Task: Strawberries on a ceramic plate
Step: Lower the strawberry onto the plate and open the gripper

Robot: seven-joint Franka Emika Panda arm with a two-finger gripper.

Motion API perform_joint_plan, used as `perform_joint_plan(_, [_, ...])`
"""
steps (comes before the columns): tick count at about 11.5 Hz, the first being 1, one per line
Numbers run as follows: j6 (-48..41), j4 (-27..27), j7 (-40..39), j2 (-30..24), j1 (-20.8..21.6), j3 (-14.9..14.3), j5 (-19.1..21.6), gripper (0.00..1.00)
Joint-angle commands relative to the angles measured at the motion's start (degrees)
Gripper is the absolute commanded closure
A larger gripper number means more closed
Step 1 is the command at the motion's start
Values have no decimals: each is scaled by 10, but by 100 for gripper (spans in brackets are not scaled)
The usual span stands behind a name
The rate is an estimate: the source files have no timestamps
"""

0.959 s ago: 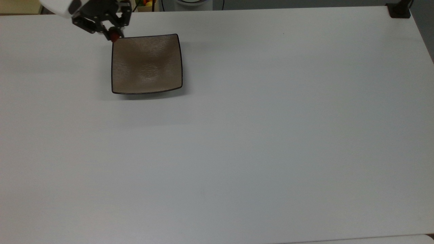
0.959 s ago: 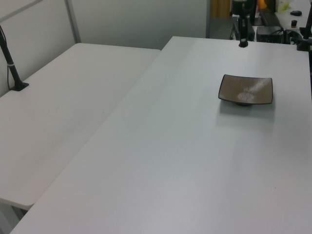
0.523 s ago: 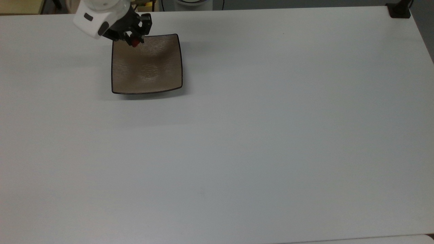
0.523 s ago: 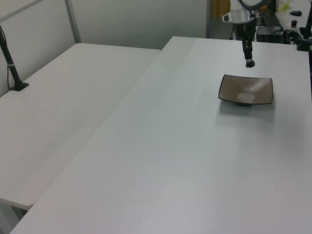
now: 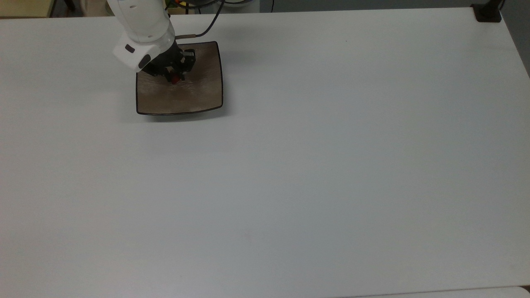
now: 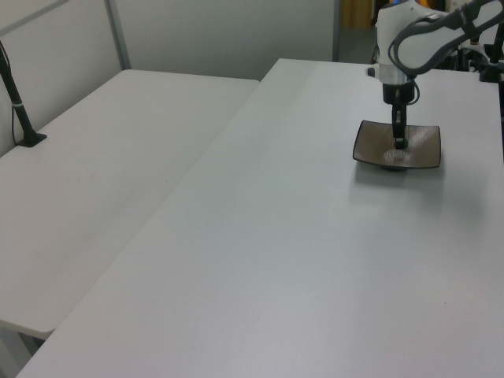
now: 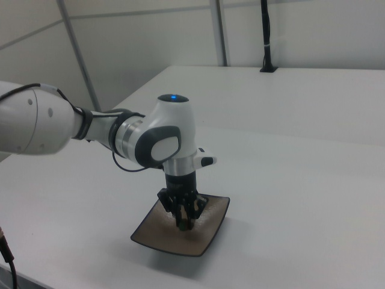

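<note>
Gripper [image 5: 175, 78] upright over ceramic plate [image 5: 198, 99], clasping strawberry [image 5: 175, 80]

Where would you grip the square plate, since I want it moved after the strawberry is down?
Judging by shape, pinch one raised corner of the ceramic plate, coming from above and outside. The top view's lower-right corner lies away from the gripper, whose fingers hold the strawberry over the plate's middle.

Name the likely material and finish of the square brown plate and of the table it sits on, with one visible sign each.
The plate: probably glazed ceramic; its textured tan surface catches a glossy sheen inside a thin dark rim.
The table: a smooth matt white top, perhaps laminate; even colour with only soft reflections. The look leaves the exact material open.
</note>
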Motion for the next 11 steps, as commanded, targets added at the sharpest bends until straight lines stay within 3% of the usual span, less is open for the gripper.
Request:
perform_joint_plan(1, [59,-41,14,-18,7,-2,-3,87])
perform_joint_plan(2, [58,-40,18,-18,10,-1,-3,60])
perform_joint_plan(3, [55,-38,21,-21,11,-1,-2,1])
perform_joint_plan(6, [9,4,63,-43,12,29,-2,0])
perform_joint_plan(9, [-120,137,139,-58,15,69,-1,0])
perform_joint_plan(11, [-212,218,167,-69,35,78,-1,0])
